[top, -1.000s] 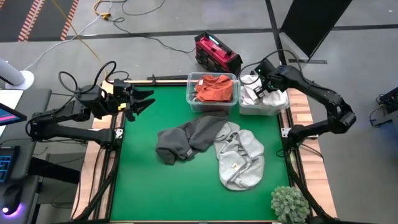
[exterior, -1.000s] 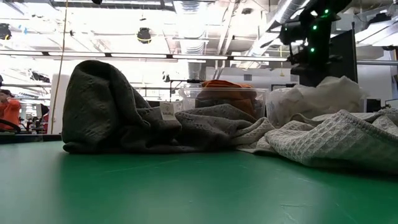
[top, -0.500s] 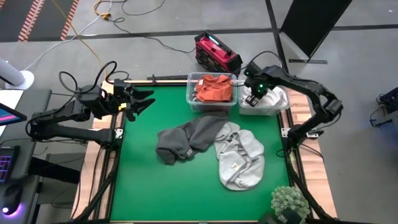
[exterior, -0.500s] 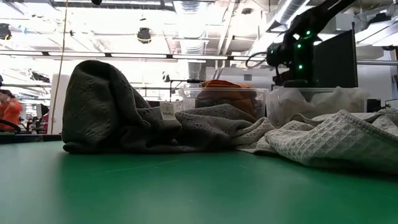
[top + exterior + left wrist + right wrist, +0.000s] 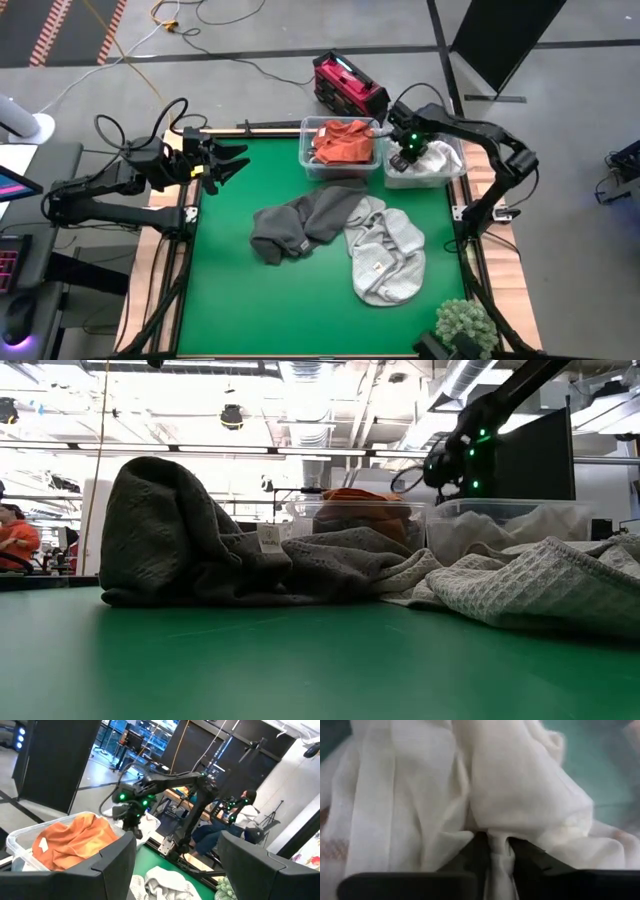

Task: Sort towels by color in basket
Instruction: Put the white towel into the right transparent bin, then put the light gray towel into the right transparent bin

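Plant ball: a green spiky ball (image 5: pixel 465 325) is sitting at the near right corner of the bench (image 5: pixel 230 300), apart from the cloths.
Light grey towel: a crumpled light grey towel (image 5: pixel 387 250) is lying on the bench right of centre, its far edge touching the dark one.
Dark grey towel: a dark grey towel (image 5: pixel 300 222) is lying heaped mid-bench, waiting to be sorted.
Left pincer: the left pincer (image 5: pixel 228 161) is waiting at the far left edge of the bench, its fingers standing apart and holding nothing.
Orange bin: a clear bin (image 5: pixel 306 150) at the far edge is holding the rust-orange towel (image 5: pixel 343 141).
White bin: the clear bin (image 5: pixel 395 177) just right of it is holding the white towel (image 5: pixel 432 160).
Right pincer: the right pincer (image 5: pixel 405 153) is working low over the white bin's left part, its fingers starting to open around a fold of the white towel (image 5: pixel 520 795).
Doing it well: judging by the opening fingers, the cloth is probably being placed; opening the fingers fully while low in the bin, then rising straight up, should keep the fold from trailing out over the rim.
Risk: cloth snagging on a fingertip and dragging back toward the orange bin.
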